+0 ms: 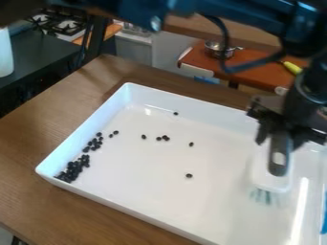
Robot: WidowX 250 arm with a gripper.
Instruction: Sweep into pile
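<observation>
Arm (256, 15) overhead, pincer (281, 139) gripping the brush (260, 168): set bristles (264, 196) lightly on the tray (198, 112), then sweep stray beans (167, 138), between pincer and pile (75, 167), away from the pincer.

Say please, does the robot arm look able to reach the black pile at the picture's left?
Probably yes: the hand holds the brush above the tray, and only some loose black pieces lie before the pile. The tray's wall could hinder the outermost ones.

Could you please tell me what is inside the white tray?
Small black bean-like pieces, most bunched at the left of the tray, others scattered. Whatever lies behind the brush and gripper is hidden.
</observation>
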